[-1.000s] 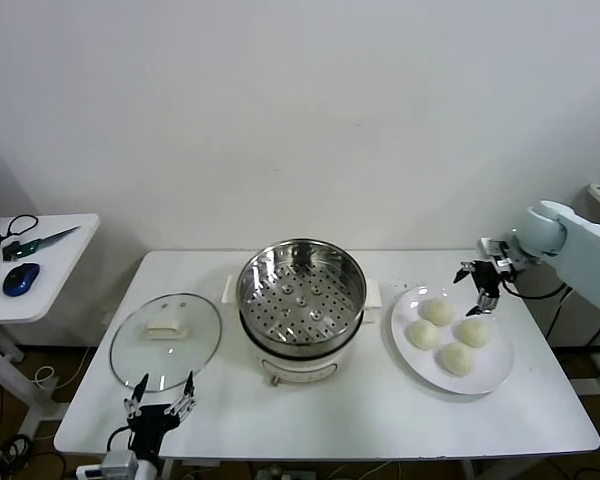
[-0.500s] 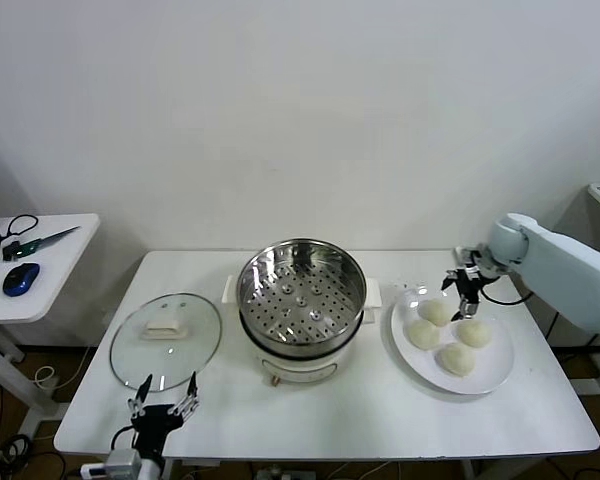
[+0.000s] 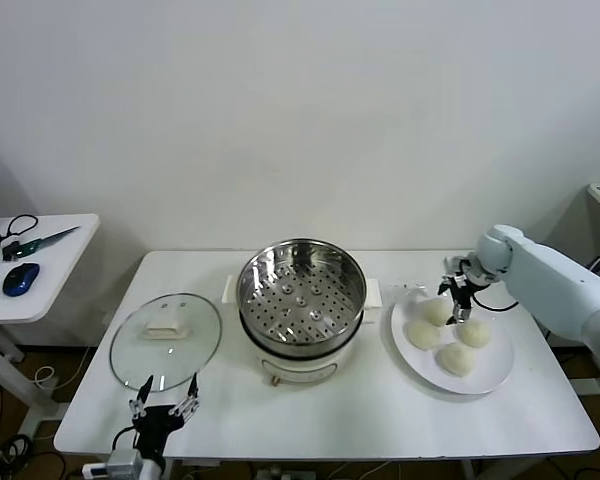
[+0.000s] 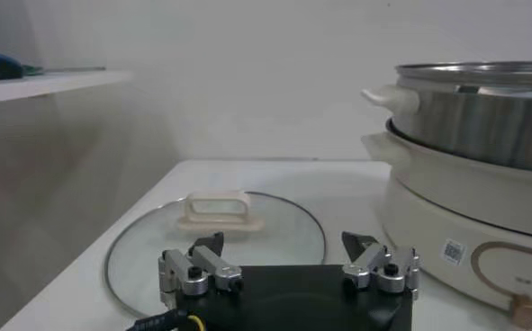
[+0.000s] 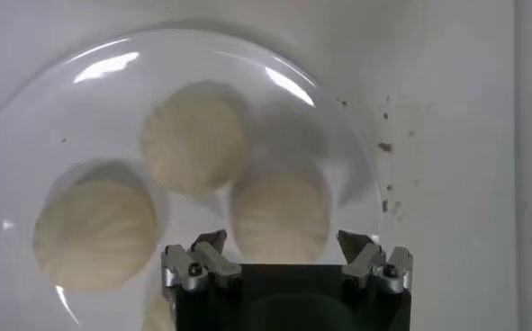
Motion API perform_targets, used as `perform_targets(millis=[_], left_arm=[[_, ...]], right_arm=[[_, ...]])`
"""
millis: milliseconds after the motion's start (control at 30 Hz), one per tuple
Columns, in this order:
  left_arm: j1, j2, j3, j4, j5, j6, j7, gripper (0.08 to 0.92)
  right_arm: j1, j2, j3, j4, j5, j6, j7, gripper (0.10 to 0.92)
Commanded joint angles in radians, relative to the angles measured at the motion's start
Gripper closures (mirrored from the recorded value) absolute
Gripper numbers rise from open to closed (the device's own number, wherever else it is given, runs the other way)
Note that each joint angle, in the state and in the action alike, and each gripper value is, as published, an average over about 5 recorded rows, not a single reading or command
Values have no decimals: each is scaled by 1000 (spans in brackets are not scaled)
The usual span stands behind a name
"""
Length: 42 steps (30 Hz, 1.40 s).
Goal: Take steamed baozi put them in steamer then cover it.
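Observation:
Several cream-white steamed baozi (image 3: 423, 333) lie on a white plate (image 3: 496, 380) at the right of the table. My right gripper (image 3: 458, 300) hangs low over the plate's back part, open. In the right wrist view its jaws (image 5: 284, 243) stand wide on either side of one baozi (image 5: 279, 214), with two more (image 5: 196, 148) (image 5: 94, 232) beyond it. The steamer (image 3: 302, 290), a shiny steel pot with a perforated tray on a white base, stands uncovered at the table's middle. My left gripper (image 3: 162, 395) waits open at the front left edge, just in front of the glass lid (image 3: 166, 333).
The glass lid (image 4: 216, 238) with its white handle (image 4: 215, 209) lies flat on the table left of the steamer (image 4: 482, 117). A side table (image 3: 40, 262) with a mouse and cables stands further left. A wall runs close behind the table.
My right arm has swung left and down from the plate's back right edge to just over the baozi. The left arm, lid and steamer have not moved.

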Motion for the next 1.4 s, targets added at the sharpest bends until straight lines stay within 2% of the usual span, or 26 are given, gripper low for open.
perform_targets(millis=[33, 167, 267, 433, 633, 767, 867, 967, 1100, 1200, 1400], left_arm=[[-1, 2, -2, 1, -1, -1, -3, 177], [0, 0, -1, 0, -1, -2, -4, 177], [2, -2, 1, -3, 1, -3, -4, 177], [7, -9, 5, -13, 8, -4, -3, 177], [14, -12, 12, -25, 20, -4, 1, 177], [19, -11, 15, -26, 24, -6, 0, 177], [24, -6, 18, -24, 25, -10, -2, 177], [28, -2, 18, -26, 25, -12, -3, 177], [27, -3, 14, -31, 25, -13, -6, 177], [26, -7, 10, -37, 25, -14, -8, 177], [27, -11, 4, -44, 22, -16, -12, 177]], right_arm=[[-16, 25, 31, -42, -23, 3, 8, 259], [-10, 24, 25, -30, -1, 2, -5, 377], [6, 14, 12, -7, 16, 5, -21, 424], [141, -26, -72, 70, 103, 49, -47, 439], [505, -30, -368, 187, 264, 208, -90, 440], [782, 31, -546, 342, 383, 331, -107, 440], [901, 91, -616, 488, 413, 408, -91, 440], [951, 163, -630, 611, 356, 485, -65, 439], [890, 251, -589, 707, 187, 552, -11, 433], [789, 296, -542, 687, 28, 590, 28, 428], [560, 359, -445, 532, -249, 642, 126, 431]])
